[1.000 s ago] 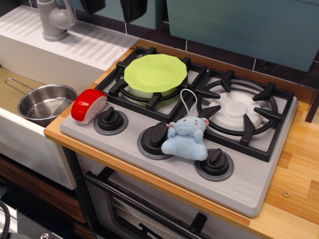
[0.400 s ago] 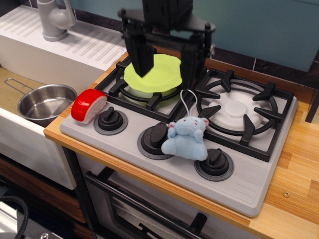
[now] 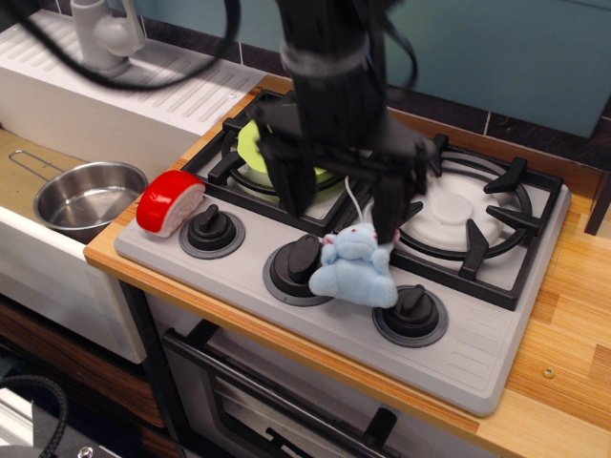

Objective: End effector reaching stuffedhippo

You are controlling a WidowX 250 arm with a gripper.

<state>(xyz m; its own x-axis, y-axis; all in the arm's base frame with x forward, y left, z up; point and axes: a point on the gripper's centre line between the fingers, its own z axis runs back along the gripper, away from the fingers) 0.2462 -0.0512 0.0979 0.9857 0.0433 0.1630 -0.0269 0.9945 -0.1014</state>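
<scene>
Observation.image view, one frame, toy kitchen counter.

Gripper point(image 3: 342, 212): black, two downward fingers, on a bulky black arm with cables entering from the top. Fingers spread wide, nothing between them. Left-hand finger in the picture point(image 3: 294, 191) hangs over the near edge of the left burner grate; the other finger point(image 3: 388, 212) has its tip at the hippo's head, at or just above its ear; contact cannot be told.

Hippo point(image 3: 355, 268): light-blue plush, pink face marks, sitting upright on the grey stove panel between the middle knob point(image 3: 295, 262) and the right knob point(image 3: 412, 308), leaning against the front edge of the grates. Its white string loop point(image 3: 354, 202) runs up toward the gripper, partly hidden.

Stove point(image 3: 482, 355): grey top, black grates, three black knobs along the front; left knob point(image 3: 211, 228) just beside the red piece.

Plate point(image 3: 250, 143): lime green, on the left burner, mostly covered by the arm.

Right burner point(image 3: 456, 208): white disc under a black grate, bare.

Red-and-white toy piece point(image 3: 169, 201): at the stove's left front corner.

Steel pan point(image 3: 84, 195): in the sink at left, handle pointing left.

Faucet point(image 3: 100, 33): grey, upper left, on the white drainboard.

Counter point(image 3: 568, 315): wood, right of the stove.
</scene>
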